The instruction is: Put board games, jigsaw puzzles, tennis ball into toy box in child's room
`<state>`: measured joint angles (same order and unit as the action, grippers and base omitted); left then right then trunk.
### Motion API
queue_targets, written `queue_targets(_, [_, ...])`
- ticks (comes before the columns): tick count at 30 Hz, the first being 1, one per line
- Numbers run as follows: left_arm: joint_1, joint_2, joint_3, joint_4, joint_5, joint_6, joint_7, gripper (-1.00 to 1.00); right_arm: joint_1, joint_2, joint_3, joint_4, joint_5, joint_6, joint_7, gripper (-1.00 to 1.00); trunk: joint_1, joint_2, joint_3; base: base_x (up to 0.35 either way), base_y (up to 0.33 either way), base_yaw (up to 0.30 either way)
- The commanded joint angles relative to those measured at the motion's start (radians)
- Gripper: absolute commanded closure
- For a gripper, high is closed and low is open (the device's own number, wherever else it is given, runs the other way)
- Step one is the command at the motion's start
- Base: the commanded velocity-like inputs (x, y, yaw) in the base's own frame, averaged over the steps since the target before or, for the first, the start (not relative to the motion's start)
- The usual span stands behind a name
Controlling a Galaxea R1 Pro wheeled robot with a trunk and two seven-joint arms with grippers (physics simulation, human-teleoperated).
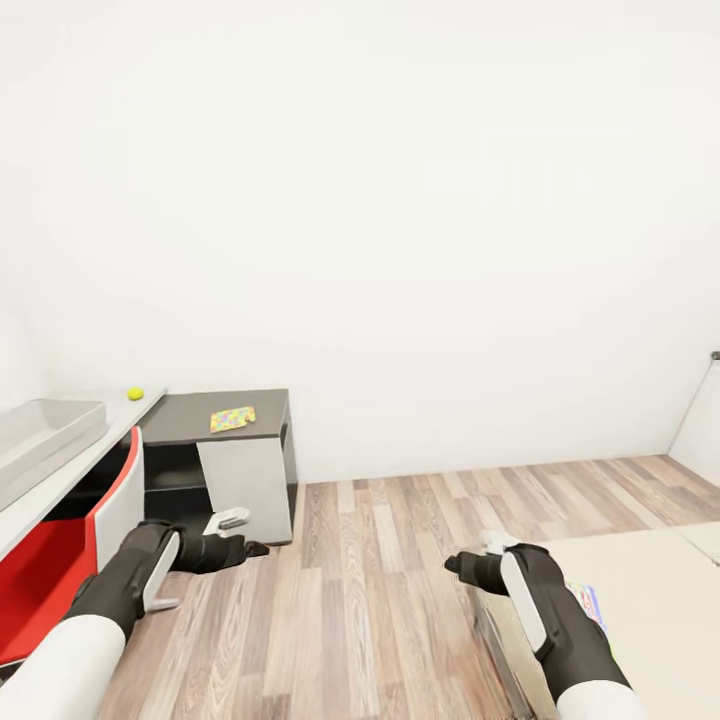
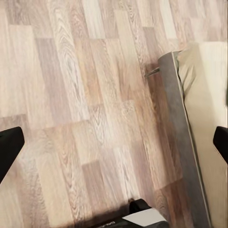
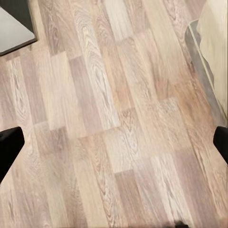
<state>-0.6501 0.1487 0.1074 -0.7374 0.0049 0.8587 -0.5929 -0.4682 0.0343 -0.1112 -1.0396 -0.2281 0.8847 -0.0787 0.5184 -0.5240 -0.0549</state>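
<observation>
White walls and plank floor ahead. Both the left gripper and right gripper hang spread wide, empty. Tennis ball sits on the table beside the toy box; a jigsaw puzzle lies nearby. Swing carelessly and an arm could clip the bed.

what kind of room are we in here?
Probably a child's bedroom. A bed with a cream mattress sits low at the right, a white-topped table at the left carries a grey toy box and a tennis ball, and a jigsaw puzzle lies on a dark cabinet. Wood plank floor, bare white walls.
</observation>
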Motion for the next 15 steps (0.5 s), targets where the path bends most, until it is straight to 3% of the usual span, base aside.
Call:
queue_targets(1, [0.0, 0.004, 0.003, -0.004, 0.0, 0.009, -0.014, -1.0, -0.001, 0.0, -0.002, -0.005, -0.011, 0.005, -0.008, -1.0, 0.001, -0.002, -0.002, 0.0, 0.0, -0.237])
queue_targets(15, [0.001, 0.02, -0.001, -0.017, 0.001, 0.012, -0.057, -1.0, 0.0, -0.003, -0.009, -0.022, -0.013, 0.01, -0.007, -1.0, 0.001, -0.002, -0.002, -0.023, 0.015, -0.272])
